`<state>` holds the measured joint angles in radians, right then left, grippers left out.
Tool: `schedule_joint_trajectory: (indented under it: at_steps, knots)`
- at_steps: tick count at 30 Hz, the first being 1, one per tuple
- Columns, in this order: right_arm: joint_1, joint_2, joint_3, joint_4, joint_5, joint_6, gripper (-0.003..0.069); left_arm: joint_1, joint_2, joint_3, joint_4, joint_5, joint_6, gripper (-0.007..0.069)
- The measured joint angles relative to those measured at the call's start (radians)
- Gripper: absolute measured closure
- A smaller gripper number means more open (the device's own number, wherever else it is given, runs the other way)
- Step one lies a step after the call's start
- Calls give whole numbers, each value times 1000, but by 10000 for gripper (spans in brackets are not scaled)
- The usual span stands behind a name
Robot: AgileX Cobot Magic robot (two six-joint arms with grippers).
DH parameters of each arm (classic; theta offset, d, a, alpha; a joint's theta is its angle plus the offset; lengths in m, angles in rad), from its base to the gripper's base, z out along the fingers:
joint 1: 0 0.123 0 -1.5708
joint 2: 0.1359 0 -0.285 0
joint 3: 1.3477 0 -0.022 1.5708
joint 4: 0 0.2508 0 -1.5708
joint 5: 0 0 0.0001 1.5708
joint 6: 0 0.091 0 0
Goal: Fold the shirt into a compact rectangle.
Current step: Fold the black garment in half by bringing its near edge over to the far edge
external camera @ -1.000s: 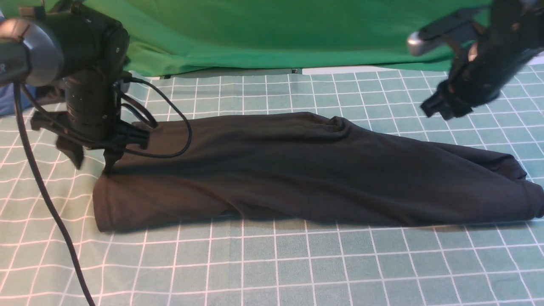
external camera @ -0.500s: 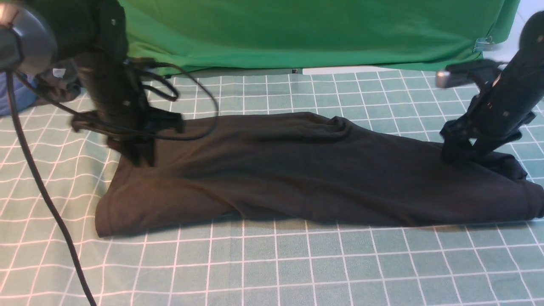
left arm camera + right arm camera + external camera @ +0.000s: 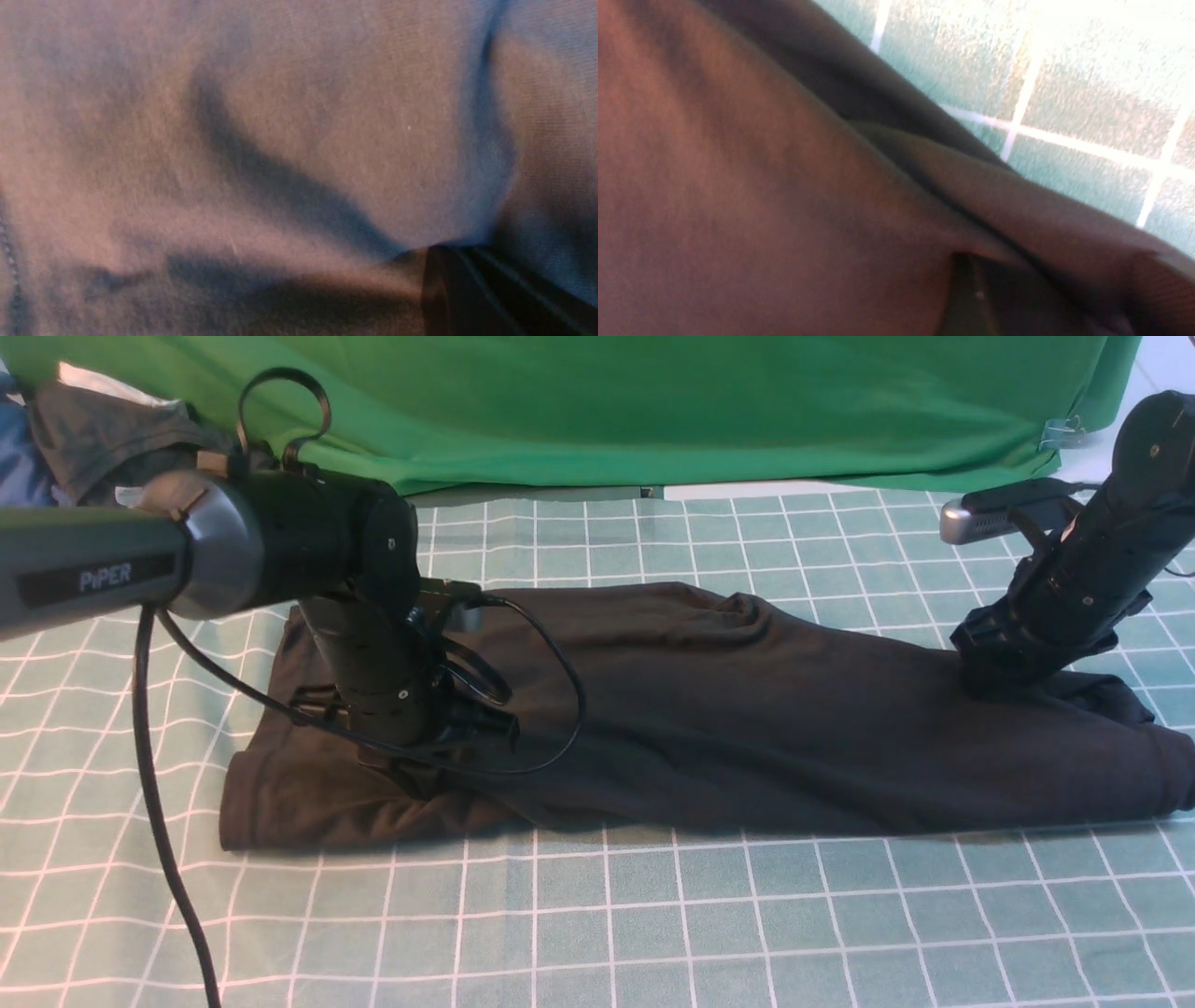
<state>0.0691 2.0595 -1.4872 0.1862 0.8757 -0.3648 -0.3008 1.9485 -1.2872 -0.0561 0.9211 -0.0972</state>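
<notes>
Shirt: I see the black shirt (image 3: 747, 709) lying on the bench (image 3: 653, 915) as one long, narrow, rumpled band

Long axis: it runs side to side across the bench, from my left hand (image 3: 411, 779) over to my right hand (image 3: 999, 677), with one end just outside each hand

Which end is which: I can't tell collar from hem, since no print or tag shows

Left hand: pointing straight down and clenched on a pinch of shirt near the band's left end; creases run out from it

Left wrist view: the cloth (image 3: 280, 116) fills the view and puckers in toward one dark finger (image 3: 467, 289)

Right hand: tilted, with its tip sunk into the far edge of the shirt near the right end; I can't tell whether it is grasping or released

Right wrist view: folded layers of shirt (image 3: 738, 186) up close, with bench grid (image 3: 1064, 70) beyond them

Beyond the hands: green cloth (image 3: 653, 411) along the far side of the bench, and a grey garment (image 3: 93, 429) past the left arm
</notes>
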Motion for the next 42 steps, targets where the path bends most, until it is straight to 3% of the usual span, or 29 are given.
schedule_joint_trajectory:
  at_steps: [5,9,13,18,29,33,35,36,38,40,42]
  knots:
    - [0,0,0,1,25,-17,468,-1,-1,5,15,-21,0,622]
    - [0,0,0,1,33,-45,512,-3,-1,5,56,-25,-15,620]
    - [0,-1,0,1,26,-61,618,-4,-1,5,107,-14,-54,620]
    - [0,-38,0,-8,7,-62,633,-4,-1,5,110,-14,-56,619]
    - [0,-79,0,-48,-28,-28,626,-5,-1,5,112,-9,-51,618]
    - [0,-64,0,-48,-9,-28,520,-5,-1,5,113,-8,-51,618]
    - [0,-38,0,-48,1,-28,368,-5,-1,5,113,-8,-51,618]
    - [0,-36,0,-48,1,-28,368,-5,-1,5,113,-8,-51,618]
    - [3,-10,0,-47,6,-28,284,-5,-1,5,114,-7,-49,618]
    - [6,0,0,-47,7,-29,281,-5,-1,5,114,-7,-48,618]
    - [16,18,0,-47,7,-38,326,-5,-1,5,114,-7,-46,618]
